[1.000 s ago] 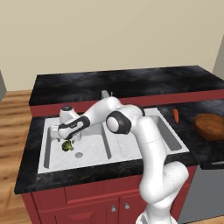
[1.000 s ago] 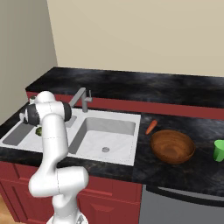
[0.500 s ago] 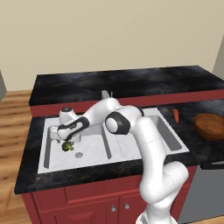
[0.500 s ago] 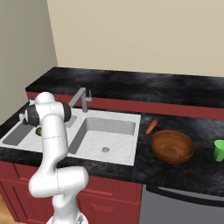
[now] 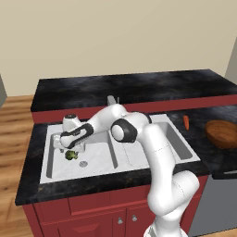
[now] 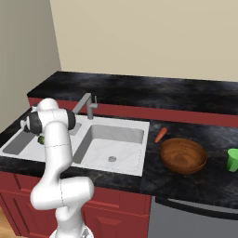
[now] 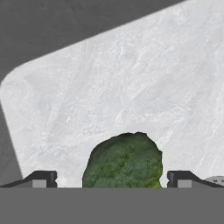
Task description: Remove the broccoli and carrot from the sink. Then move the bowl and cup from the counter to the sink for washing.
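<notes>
The arm reaches low into the left basin of the sink (image 5: pixel 95 162), and the gripper (image 5: pixel 68 150) hangs right over the broccoli (image 5: pixel 71 155). From the hand camera, the broccoli (image 7: pixel 122 162) sits squarely between the two fingertips (image 7: pixel 40 178), with white basin floor showing on either side of it. The fingers are spread wide and a clear gap remains at each tip, so nothing is gripped. The floret rests on the basin floor, just beside the round drain (image 5: pixel 83 163).

Over on the right, the carrot (image 5: pixel 186 122) lies on the black counter (image 5: pixel 139 88), just past the sink's right edge. From the other side, the carrot (image 6: pixel 160 135) lies between the sink (image 6: pixel 118 139) and the brown bowl (image 6: pixel 183 155), near the bowl's rim. The green cup (image 6: pixel 233 159) stands upright on the counter (image 6: pixel 139 90) further right, apart from the bowl. The faucet (image 6: pixel 86 104) rises at the back centre of the sink.
</notes>
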Controlling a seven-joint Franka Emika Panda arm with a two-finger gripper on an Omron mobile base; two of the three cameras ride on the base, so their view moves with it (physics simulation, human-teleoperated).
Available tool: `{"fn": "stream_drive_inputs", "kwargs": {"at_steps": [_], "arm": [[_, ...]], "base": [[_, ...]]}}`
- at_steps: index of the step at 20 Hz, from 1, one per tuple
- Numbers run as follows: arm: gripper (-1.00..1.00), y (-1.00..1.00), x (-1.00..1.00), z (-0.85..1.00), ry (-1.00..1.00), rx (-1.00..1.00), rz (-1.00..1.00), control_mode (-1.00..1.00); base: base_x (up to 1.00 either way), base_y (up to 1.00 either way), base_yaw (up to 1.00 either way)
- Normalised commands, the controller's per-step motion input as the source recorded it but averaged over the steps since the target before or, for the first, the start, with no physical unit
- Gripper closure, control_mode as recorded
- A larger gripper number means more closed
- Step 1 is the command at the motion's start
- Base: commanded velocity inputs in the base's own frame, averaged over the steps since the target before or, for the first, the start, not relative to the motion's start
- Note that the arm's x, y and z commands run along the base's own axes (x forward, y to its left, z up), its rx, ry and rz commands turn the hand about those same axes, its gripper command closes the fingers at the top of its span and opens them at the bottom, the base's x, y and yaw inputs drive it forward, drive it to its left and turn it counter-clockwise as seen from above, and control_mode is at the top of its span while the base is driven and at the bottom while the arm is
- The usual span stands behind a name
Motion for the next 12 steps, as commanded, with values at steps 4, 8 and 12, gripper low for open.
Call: {"fn": "stream_drive_inputs", "kwargs": {"at_steps": [4,8,12], "arm": [[-1.0,0.0,0.0,-0.12,0.03,0.0,-0.02,-1.0],[-1.0,0.0,0.0,-0.12,0.02,0.0,-0.01,-1.0],[-1.0,0.0,0.0,-0.12,0.05,0.0,-0.01,-1.0]], "base": [[0.0,0.0,0.0],[0.0,0.0,0.0],[0.0,0.0,0.0]]}}
